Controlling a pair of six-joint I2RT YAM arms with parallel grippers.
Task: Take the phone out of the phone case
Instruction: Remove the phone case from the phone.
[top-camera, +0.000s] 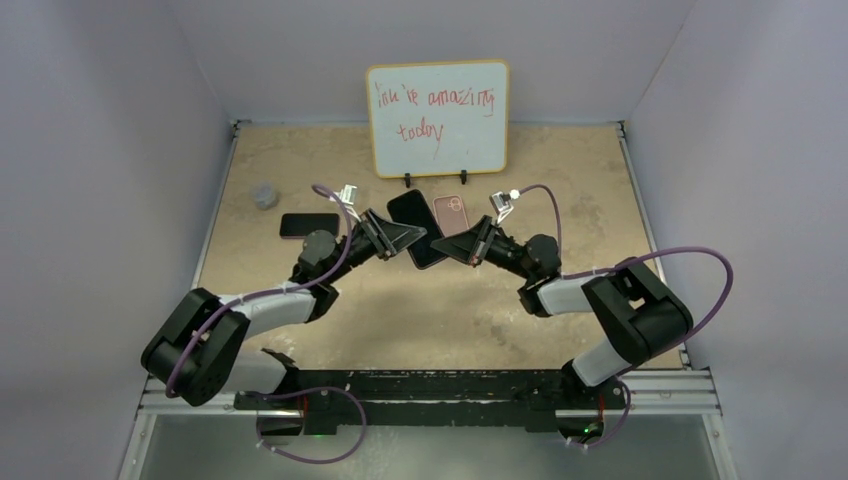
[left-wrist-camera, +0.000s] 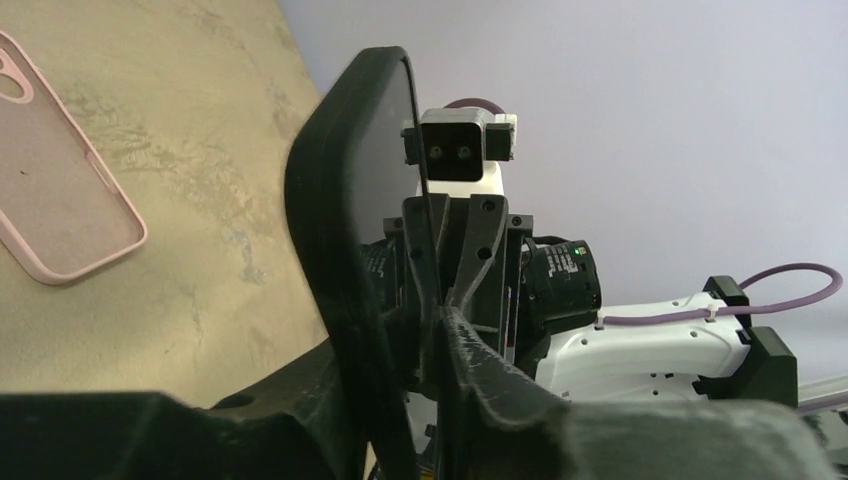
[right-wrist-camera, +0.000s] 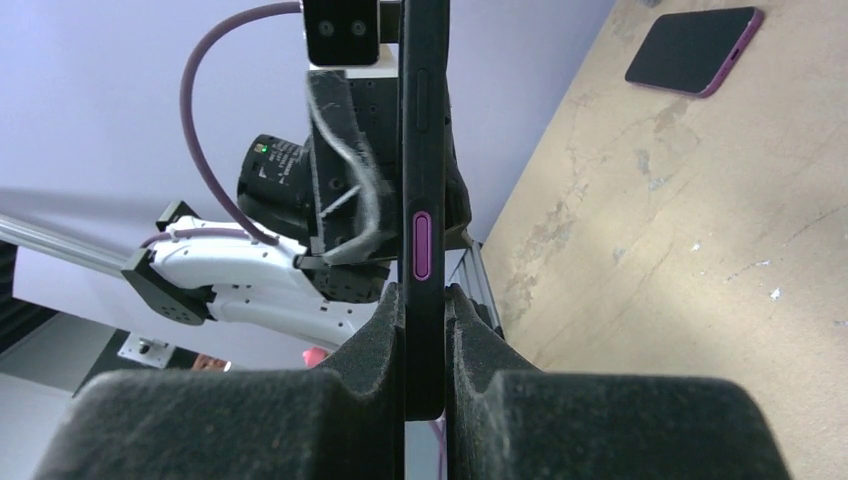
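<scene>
Off-task items I log from my feed:
- Whiteboard (top-camera: 437, 117): upright on two black feet at the middle of the far edge of the tan tabletop (top-camera: 420, 310). Red handwriting reads "You're amazing today".
- Small grey lump (top-camera: 264, 195): near the far-left corner. I cannot tell what it is.
- Dark phone with purple rim (top-camera: 309, 225): lying flat toward the left edge, just nearer than the lump.
- Empty pink case (top-camera: 452, 213): flat, just in front of the whiteboard's right foot.
</scene>
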